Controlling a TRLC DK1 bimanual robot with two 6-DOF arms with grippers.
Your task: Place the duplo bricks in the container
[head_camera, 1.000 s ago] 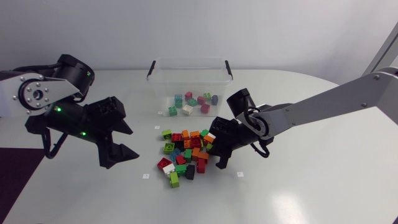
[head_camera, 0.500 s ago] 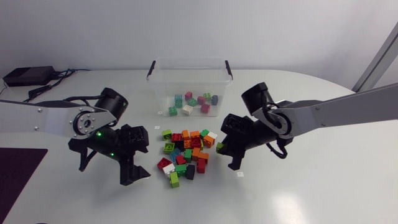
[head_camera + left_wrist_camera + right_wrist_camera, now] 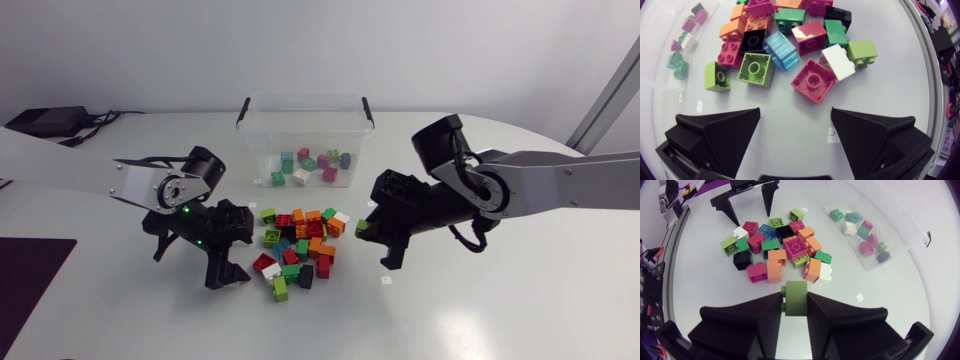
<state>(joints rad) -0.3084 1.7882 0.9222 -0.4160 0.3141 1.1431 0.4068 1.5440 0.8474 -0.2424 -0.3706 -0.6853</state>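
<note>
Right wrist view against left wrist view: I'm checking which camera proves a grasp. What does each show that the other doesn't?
Right wrist only: the right hand shut on an olive-green plastic duplo brick. Left wrist only: a close look at the open left hand, nothing between its fingers. Both: the mixed-colour brick pile and the clear plastic container holding bricks.

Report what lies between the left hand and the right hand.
The loose brick pile lies between the open left hand and the right hand, which grips a green brick; the head view shows it.
</note>
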